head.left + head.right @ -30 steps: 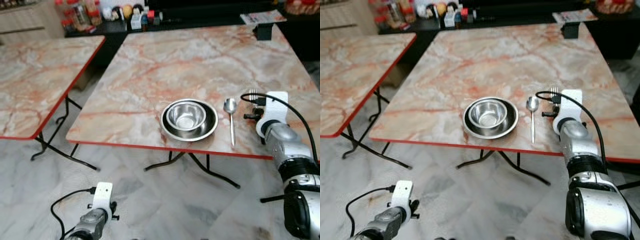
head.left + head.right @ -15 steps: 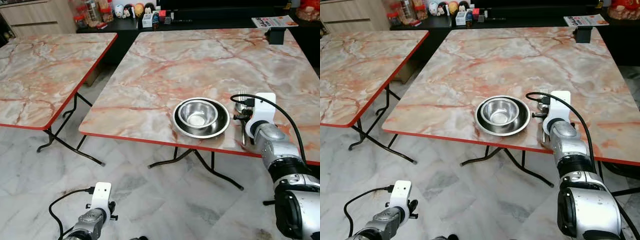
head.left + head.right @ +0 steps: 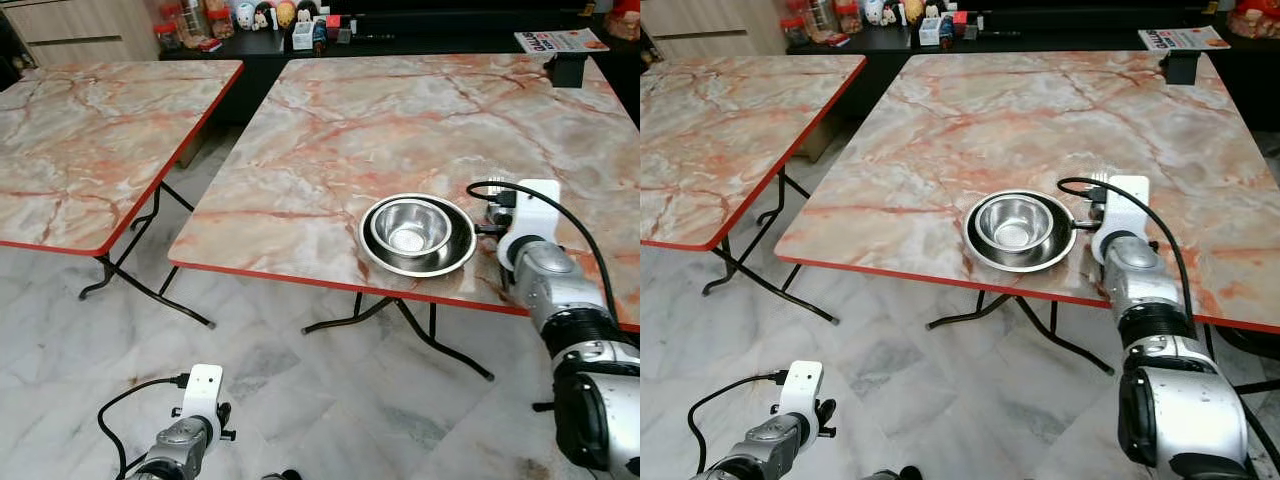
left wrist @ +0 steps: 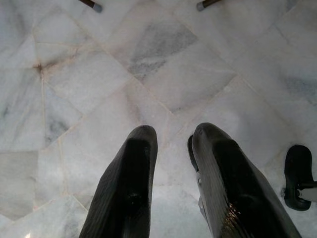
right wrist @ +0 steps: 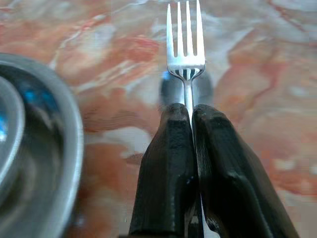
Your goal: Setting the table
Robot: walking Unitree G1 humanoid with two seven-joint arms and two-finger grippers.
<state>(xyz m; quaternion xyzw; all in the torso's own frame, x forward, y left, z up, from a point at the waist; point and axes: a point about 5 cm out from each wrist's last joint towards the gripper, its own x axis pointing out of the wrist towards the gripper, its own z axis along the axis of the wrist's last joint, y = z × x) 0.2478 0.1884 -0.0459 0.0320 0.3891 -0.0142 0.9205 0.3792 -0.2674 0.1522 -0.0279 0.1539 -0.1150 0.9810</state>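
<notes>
The right gripper (image 5: 190,116) has its jaws pressed together on the handle of a fork (image 5: 186,49), with the tines sticking out past the black fingertips over the marble top. Under the fork, just ahead of the fingertips, the rounded bowl of a spoon (image 5: 171,90) lies on the surface, mostly hidden by the fork and fingers. Beside the gripper sits the rim of a steel plate (image 5: 59,148). From the head camera, the right arm reaches over the near edge of the counter (image 3: 400,120), its white wrist housing just right of the plate (image 3: 417,262), which carries a smaller steel bowl (image 3: 411,227) inside it; plate and bowl stand close to the counter's red-trimmed front edge. At the far edge of this counter lie a small black box (image 3: 566,67) and a printed leaflet (image 3: 557,40). A second marble counter (image 3: 90,140) stands to the left, apart from the first, with a dark shelf of jars and small figures (image 3: 260,18) behind both. The left gripper (image 4: 171,144) hangs low over the pale marble floor (image 4: 99,74), its jaws a little apart and holding nothing.
</notes>
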